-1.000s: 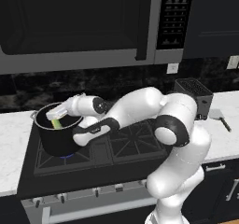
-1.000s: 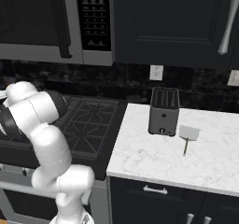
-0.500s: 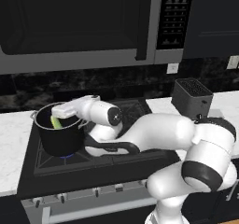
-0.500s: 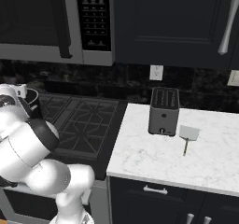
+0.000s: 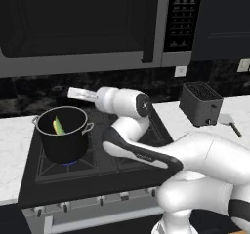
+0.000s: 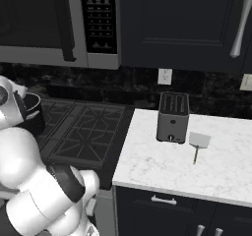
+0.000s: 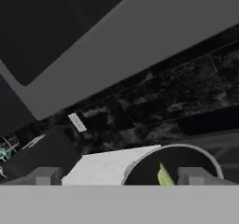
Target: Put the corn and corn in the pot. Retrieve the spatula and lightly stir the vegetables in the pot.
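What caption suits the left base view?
White arm above a black stockpot holding a green-husked corn cob, grey spatula waiting beside the toaster.

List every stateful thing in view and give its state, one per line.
pot: upright on the front left burner, uncovered, corn inside.
corn: in the pot, leaning on its wall.
burner flame: lit blue under the pot.
spatula: flat on the counter, untouched.
toaster: upright, slots empty.
gripper: above the pot's far rim; grip unclear.

The white arm bends sharply back at its elbow, forearm reaching left, with the gripper (image 5: 73, 93) held level, its fingers apart and empty.
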Available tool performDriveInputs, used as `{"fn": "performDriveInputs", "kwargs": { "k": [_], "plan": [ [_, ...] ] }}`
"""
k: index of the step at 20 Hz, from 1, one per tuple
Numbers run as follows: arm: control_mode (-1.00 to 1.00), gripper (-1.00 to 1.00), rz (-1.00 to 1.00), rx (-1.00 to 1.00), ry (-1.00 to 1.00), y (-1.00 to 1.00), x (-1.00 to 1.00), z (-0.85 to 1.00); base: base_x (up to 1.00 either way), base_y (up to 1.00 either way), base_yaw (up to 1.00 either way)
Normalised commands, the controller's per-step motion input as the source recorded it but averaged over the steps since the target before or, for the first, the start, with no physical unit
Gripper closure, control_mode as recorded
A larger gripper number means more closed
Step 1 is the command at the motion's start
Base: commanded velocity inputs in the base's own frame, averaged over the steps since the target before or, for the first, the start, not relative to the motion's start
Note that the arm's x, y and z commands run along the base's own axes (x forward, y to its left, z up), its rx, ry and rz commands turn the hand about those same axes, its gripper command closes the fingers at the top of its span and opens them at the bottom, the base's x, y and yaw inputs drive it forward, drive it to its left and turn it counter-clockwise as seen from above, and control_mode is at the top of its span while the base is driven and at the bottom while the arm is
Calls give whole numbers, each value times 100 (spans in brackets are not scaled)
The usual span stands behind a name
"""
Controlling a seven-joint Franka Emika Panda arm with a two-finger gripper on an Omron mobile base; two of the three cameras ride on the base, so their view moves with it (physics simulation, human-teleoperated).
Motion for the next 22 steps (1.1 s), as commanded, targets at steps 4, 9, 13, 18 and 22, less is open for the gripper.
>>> {"fn": "performDriveInputs", "kwargs": {
  "k": [4,9,13,18,22],
  "plan": [
    [-100,-100,-16,22,52,-75,-49,88,0,0,0],
    [-100,-100,-31,30,59,-95,-53,24,0,0,0],
    [-100,-100,-49,39,48,-100,-55,-6,0,0,0],
    [-100,-100,-59,43,45,-99,-42,-11,0,0,0],
    [-100,-100,-60,49,44,-91,-46,-3,0,0,0]
  ]
}}
